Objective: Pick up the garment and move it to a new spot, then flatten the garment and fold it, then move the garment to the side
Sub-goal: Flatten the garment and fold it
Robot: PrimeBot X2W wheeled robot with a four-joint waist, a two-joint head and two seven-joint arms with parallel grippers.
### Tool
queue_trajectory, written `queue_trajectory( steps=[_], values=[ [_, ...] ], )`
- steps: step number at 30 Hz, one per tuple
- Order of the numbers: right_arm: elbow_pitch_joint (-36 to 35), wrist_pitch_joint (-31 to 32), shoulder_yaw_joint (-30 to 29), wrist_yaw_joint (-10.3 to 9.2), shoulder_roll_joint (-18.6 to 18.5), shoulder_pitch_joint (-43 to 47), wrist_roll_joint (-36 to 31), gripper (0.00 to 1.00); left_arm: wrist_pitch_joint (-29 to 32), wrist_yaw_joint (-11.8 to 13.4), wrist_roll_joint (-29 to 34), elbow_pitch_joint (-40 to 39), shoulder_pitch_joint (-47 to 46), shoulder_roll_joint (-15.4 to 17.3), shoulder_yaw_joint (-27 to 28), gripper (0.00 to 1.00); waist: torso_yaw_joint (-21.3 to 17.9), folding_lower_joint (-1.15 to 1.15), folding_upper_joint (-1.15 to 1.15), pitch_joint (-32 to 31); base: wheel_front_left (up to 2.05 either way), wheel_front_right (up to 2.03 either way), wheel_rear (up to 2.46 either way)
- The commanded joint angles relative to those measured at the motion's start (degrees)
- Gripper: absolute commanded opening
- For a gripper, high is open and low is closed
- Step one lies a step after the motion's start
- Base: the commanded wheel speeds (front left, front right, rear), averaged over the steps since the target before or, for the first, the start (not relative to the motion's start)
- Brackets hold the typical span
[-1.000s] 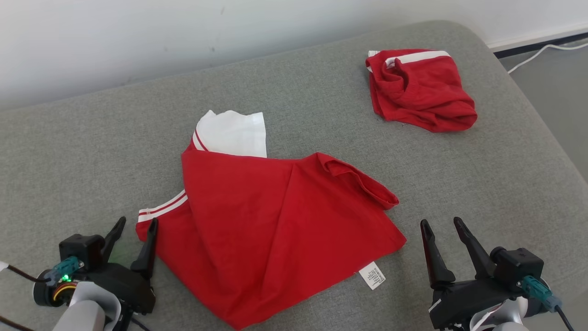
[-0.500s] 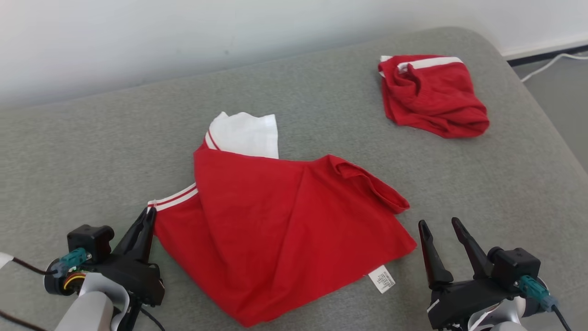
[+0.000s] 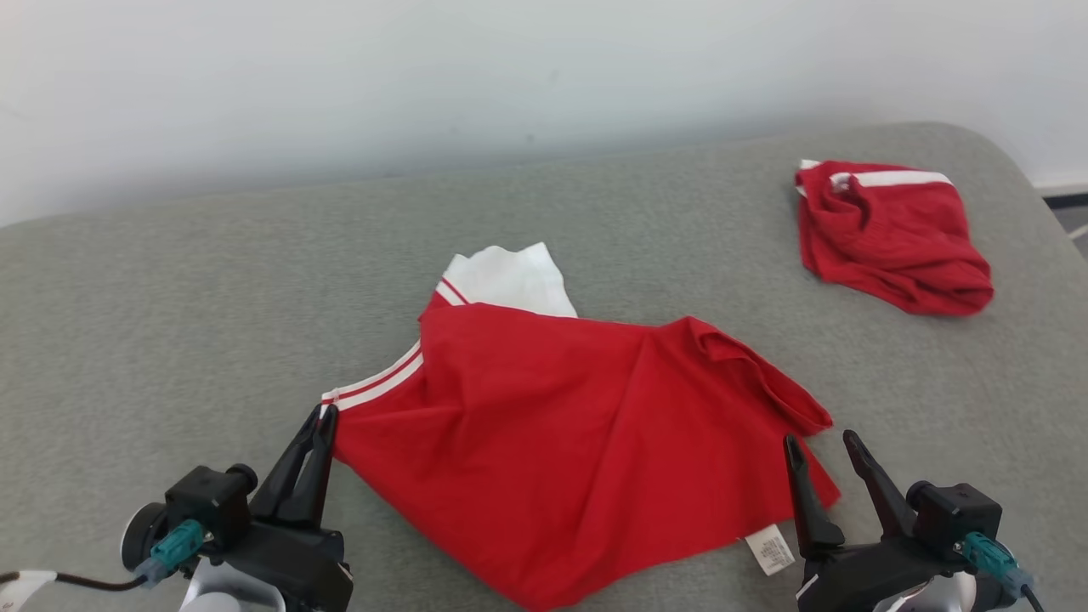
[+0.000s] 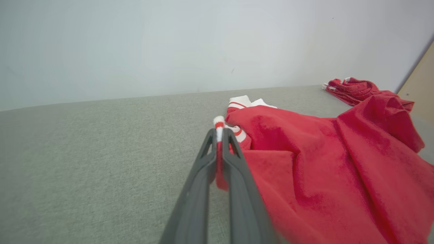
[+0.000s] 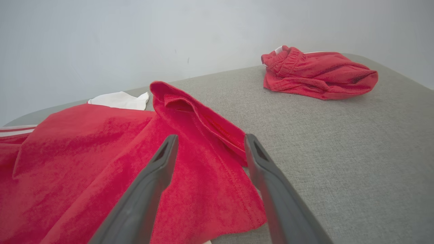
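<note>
A red garment (image 3: 561,433) with white striped trim and a white part at its far edge lies rumpled on the grey cushion (image 3: 170,323). My left gripper (image 3: 325,418) is shut on the garment's striped left corner; in the left wrist view the red and white trim (image 4: 219,126) sticks out between the closed fingers of the left gripper (image 4: 219,135). My right gripper (image 3: 820,442) stands open at the garment's right edge. In the right wrist view the garment (image 5: 101,159) lies under and between the spread fingers of the right gripper (image 5: 210,140).
A second red garment (image 3: 892,234) with a white band sits crumpled at the far right of the cushion, also seen as a red heap (image 5: 315,73) in the right wrist view. A pale wall (image 3: 425,76) backs the cushion. A white care label (image 3: 772,548) pokes out at the near edge.
The left gripper closed on the garment's striped corner and lifted it a little. The head camera has shifted, so the whole scene sits lower and further right. Right gripper stayed open.
</note>
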Motion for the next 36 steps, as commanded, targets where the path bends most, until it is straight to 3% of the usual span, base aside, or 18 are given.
queue_trajectory(
  steps=[1, 10, 21, 26, 36],
  values=[
    [0.4, -0.4, -0.1, -0.01, -0.1, 0.7, 0.5, 1.00, 1.0, 0.8, 0.4, -3.0, 2.1, 0.6, -0.3, 0.00, 3.2, 0.00, 0.00, -2.0, 0.00, 0.00, 0.00],
    [2.1, -1.6, -1.1, -0.01, 0.1, 1.5, 0.6, 1.00, 7.5, 4.7, 2.4, -20.1, 8.9, 1.5, -2.4, 0.00, 6.7, 0.00, 0.00, -2.6, 0.00, 0.00, 0.00],
    [3.2, -1.8, -0.5, -0.01, -0.5, 0.2, 0.9, 1.00, 11.4, 6.2, 4.2, -31.1, 8.7, 2.0, -4.2, 0.00, 7.0, 0.00, 0.00, -2.8, 0.00, 0.00, 0.00],
    [3.9, -1.8, -0.2, -0.01, -0.6, -0.5, 1.1, 1.00, 11.7, 5.5, 3.0, -29.0, 7.9, 1.7, -4.7, 0.00, 5.5, 0.00, 0.00, -2.2, 0.00, 0.00, 0.00],
    [4.5, -2.1, 0.2, -0.01, -0.8, -1.9, 1.0, 1.00, 7.7, 2.5, 0.9, -15.4, 2.8, 0.3, -5.0, 0.00, 1.3, 0.00, 0.00, -0.3, 0.00, 0.00, 0.00]
  ],
)
